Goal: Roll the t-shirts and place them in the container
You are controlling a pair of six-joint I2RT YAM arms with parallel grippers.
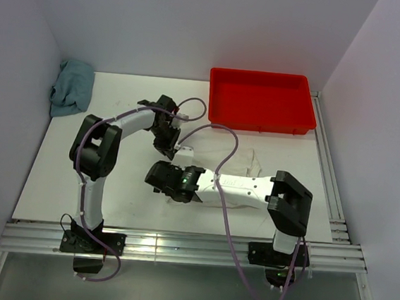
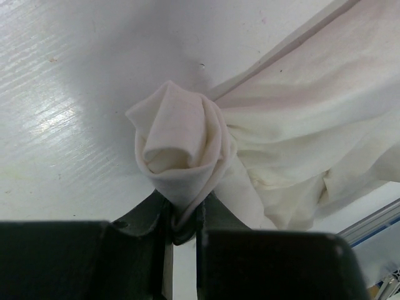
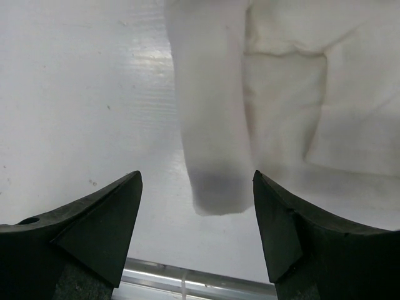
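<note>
1. Now the left gripper (image 2: 184, 220) pinches a twisted corner of the t-shirt (image 1: 247, 163), centre of the top view; the cloth may slip out.
2. Meanwhile the right gripper (image 3: 197, 181) stands open above a folded edge; closing crooked would spoil the roll.

Bright, even light; glare streaks the table (image 2: 50, 119) and soft shadow falls across the t-shirt (image 3: 215, 181).

Robot lab cell: plain white enclosure walls (image 1: 198, 22), aluminium rail frame (image 1: 176, 250), white tabletop (image 1: 63, 172).
</note>
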